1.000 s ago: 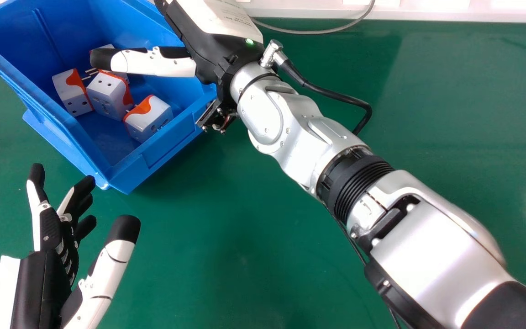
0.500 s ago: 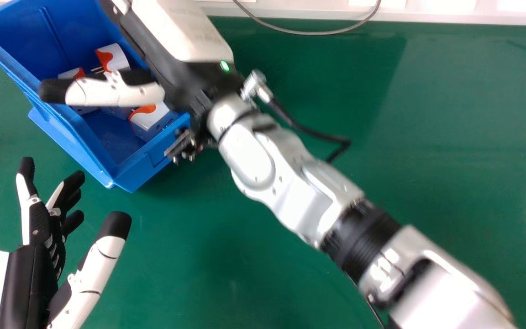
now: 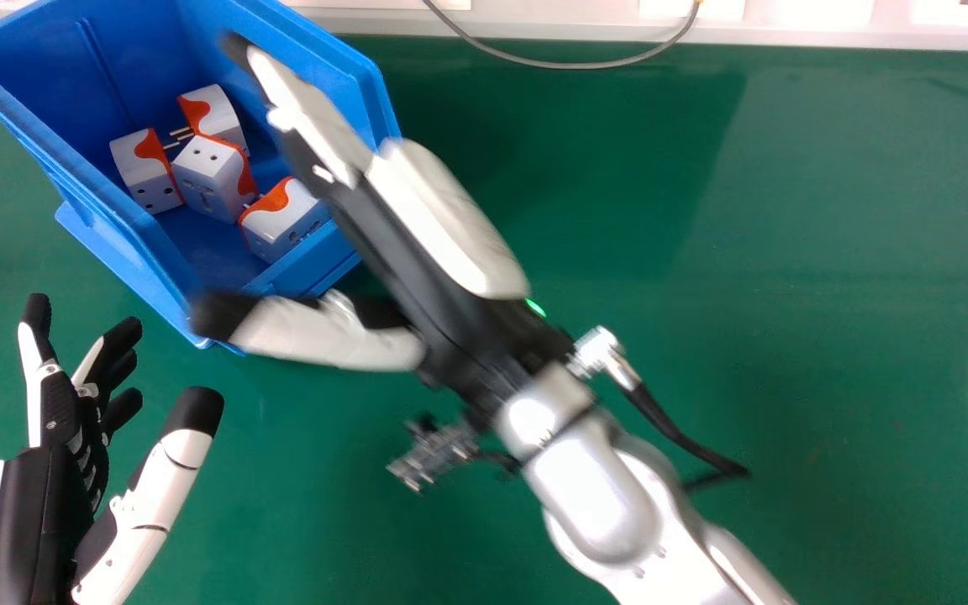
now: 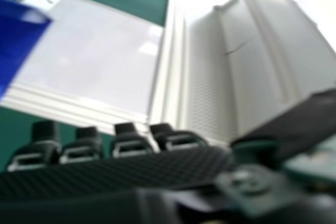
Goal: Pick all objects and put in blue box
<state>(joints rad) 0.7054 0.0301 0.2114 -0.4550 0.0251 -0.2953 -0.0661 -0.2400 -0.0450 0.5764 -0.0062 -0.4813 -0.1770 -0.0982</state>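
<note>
While looking down on the green table (image 3: 786, 353), saw the left hand (image 3: 43, 504) wide at the near left, with straight fingers and thumb apart; farther in, found the right hand (image 3: 425, 294) wide too, with thumb across the near corner of the blue box (image 3: 131, 227); spotted four white-and-orange plug adapters (image 3: 215, 185) inside; beyond, traced a grey cable (image 3: 568, 66) at the far edge

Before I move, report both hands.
Left hand: open, fingers extended, nothing held.
Right hand: open, fingers straight, nothing held, partly over the edge of the blue box.
</note>
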